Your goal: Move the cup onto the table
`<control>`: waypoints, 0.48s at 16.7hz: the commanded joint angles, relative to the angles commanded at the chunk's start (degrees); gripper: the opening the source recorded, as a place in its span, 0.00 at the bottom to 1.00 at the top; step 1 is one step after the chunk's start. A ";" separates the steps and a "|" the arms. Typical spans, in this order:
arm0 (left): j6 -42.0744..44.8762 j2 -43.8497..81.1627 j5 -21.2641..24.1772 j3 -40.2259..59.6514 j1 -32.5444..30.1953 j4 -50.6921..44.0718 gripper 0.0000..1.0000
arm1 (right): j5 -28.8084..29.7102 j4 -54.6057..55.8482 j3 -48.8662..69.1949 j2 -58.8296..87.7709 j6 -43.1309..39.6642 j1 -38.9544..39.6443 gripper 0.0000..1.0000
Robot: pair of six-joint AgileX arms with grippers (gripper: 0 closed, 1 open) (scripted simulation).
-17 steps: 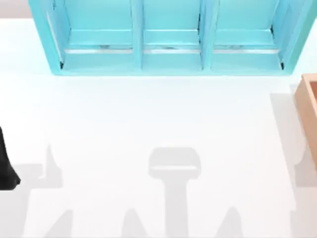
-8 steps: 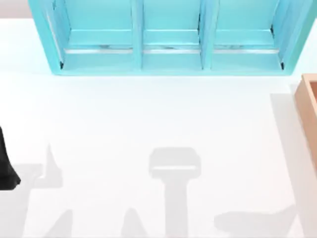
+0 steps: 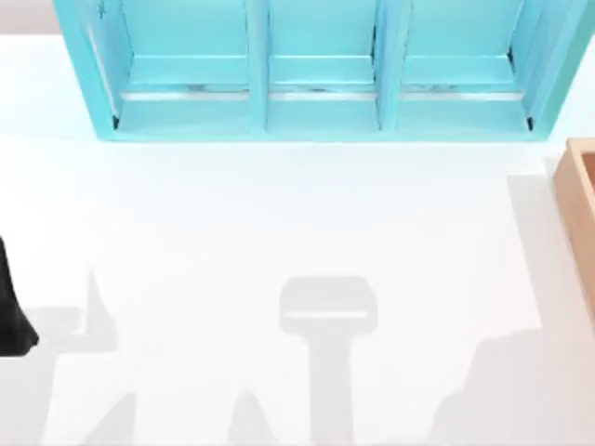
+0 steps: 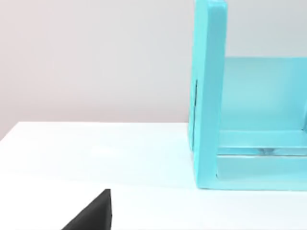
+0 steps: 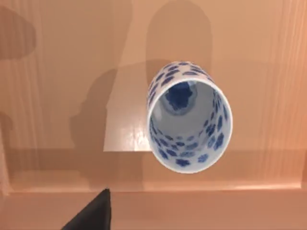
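Note:
The cup (image 5: 189, 117), white with blue speckles, stands upright inside the tan wooden box (image 5: 57, 96), and the right wrist view looks down into its mouth. My right gripper hovers above the box, clear of the cup. One dark fingertip (image 5: 93, 213) shows off to one side, so the jaws stand open with nothing between them. The table (image 3: 279, 214) is a plain white surface. My left arm (image 3: 13, 311) is parked at the table's left edge, and its fingertip (image 4: 93, 215) also sits off to the side, open and empty.
A light-blue shelf cabinet (image 3: 316, 102) spans the back of the table, and its side wall (image 4: 208, 96) faces the left wrist. The box's corner (image 3: 581, 200) shows at the right edge. A broad arm shadow (image 3: 511, 390) covers the table's front right.
The right arm's shadow at the table's front right has grown and shifted up toward the box. The left arm has not moved.

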 joint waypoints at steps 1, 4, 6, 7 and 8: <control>0.00 0.00 0.00 0.00 0.00 0.00 1.00 | -0.03 -1.54 1.55 1.57 -0.60 -0.55 1.00; 0.00 0.00 0.00 0.00 0.00 0.00 1.00 | -0.05 -3.04 3.11 2.98 -1.21 -1.09 1.00; 0.00 0.00 0.00 0.00 0.00 0.00 1.00 | -0.05 -3.04 3.11 2.98 -1.21 -1.09 1.00; 0.00 0.00 0.00 0.00 0.00 0.00 1.00 | -0.03 -2.89 2.94 2.79 -1.14 -0.82 1.00; 0.00 0.00 0.00 0.00 0.00 0.00 1.00 | -0.04 -2.74 2.80 2.82 -1.12 -0.83 1.00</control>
